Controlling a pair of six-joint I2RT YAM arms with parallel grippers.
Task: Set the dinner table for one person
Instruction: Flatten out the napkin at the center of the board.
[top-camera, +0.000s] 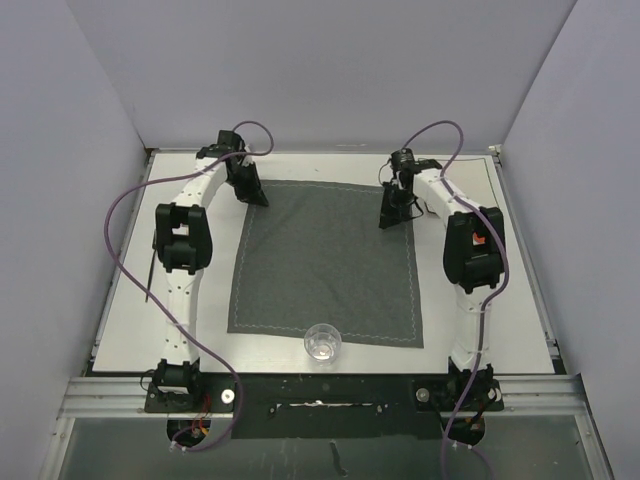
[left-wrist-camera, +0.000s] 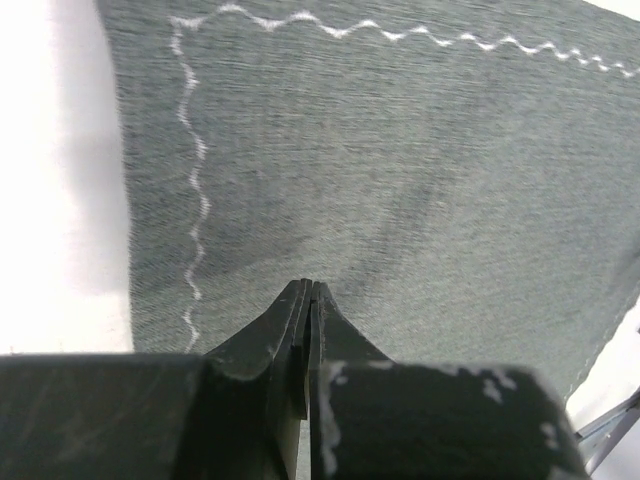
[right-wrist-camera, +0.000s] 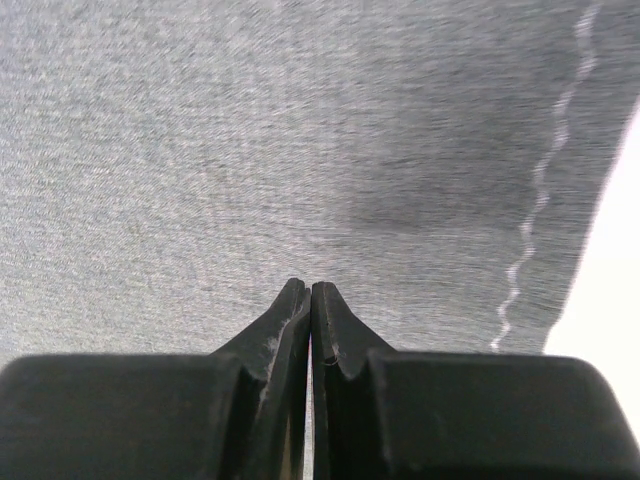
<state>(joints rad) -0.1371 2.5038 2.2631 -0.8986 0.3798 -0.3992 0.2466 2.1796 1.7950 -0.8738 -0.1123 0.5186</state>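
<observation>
On the white dinner table (top-camera: 130, 300) a dark grey placemat (top-camera: 325, 265) with white stitching lies flat. My left gripper (top-camera: 252, 192) is down at the mat's far left corner. In the left wrist view the gripper (left-wrist-camera: 312, 286) is shut, its tips meeting on the cloth (left-wrist-camera: 400, 180) at its far edge. My right gripper (top-camera: 393, 213) is at the far right corner. In the right wrist view it (right-wrist-camera: 308, 286) is also shut, tips pinched together on the cloth (right-wrist-camera: 250, 150), with a faint crease ahead of them.
A clear drinking glass (top-camera: 322, 342) stands upright at the placemat's near edge, near the middle. Grey walls close in the table on three sides. Purple cables loop beside both arms. The arm bases sit on a metal rail (top-camera: 320, 392) at the near edge.
</observation>
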